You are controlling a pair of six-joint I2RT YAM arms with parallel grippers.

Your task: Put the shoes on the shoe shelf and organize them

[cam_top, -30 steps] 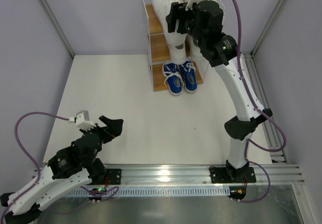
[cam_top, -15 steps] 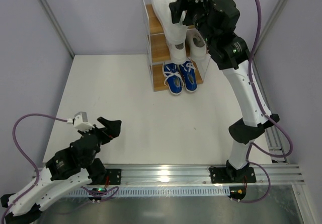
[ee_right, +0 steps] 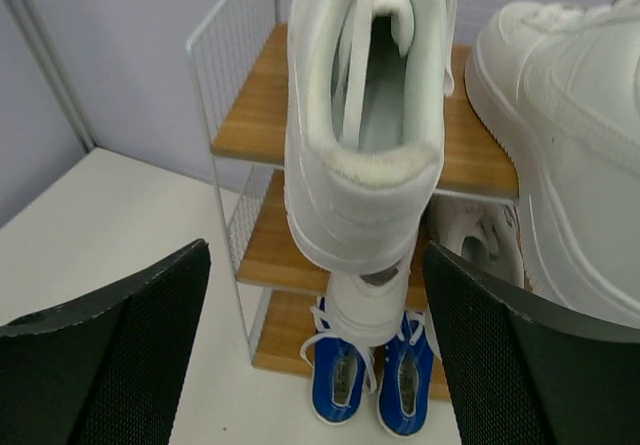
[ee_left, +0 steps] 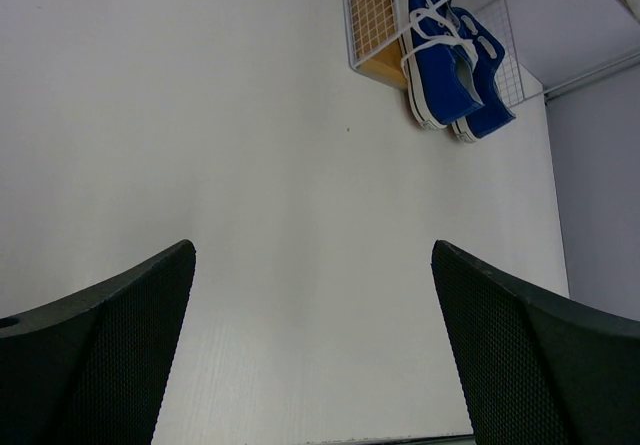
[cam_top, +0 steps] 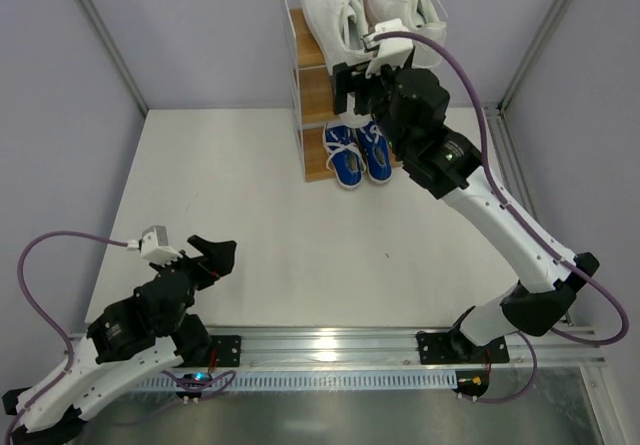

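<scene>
The shoe shelf (cam_top: 316, 165) stands at the table's far edge. Two white shoes lie on its top tier, the left one (cam_top: 330, 5) with its heel overhanging the front, the right one (cam_top: 400, 5) beside it. In the right wrist view the left top shoe (ee_right: 365, 115) fills the middle, two more white shoes (ee_right: 370, 305) sit on the middle tier, and the blue pair (ee_right: 340, 385) is on the bottom board. My right gripper (cam_top: 352, 87) hangs open and empty just in front of the shelf. My left gripper (cam_top: 215, 255) is open and empty, low at the near left.
Metal frame posts (cam_top: 105, 40) and purple walls close in the white table (cam_top: 230, 195) on three sides. The left wrist view shows the blue pair (ee_left: 445, 60) and the shelf's wire side (ee_left: 372, 10) far off.
My right gripper has pulled back and down from the top tier, uncovering the right white shoe there. My left arm has shifted slightly lower.
</scene>
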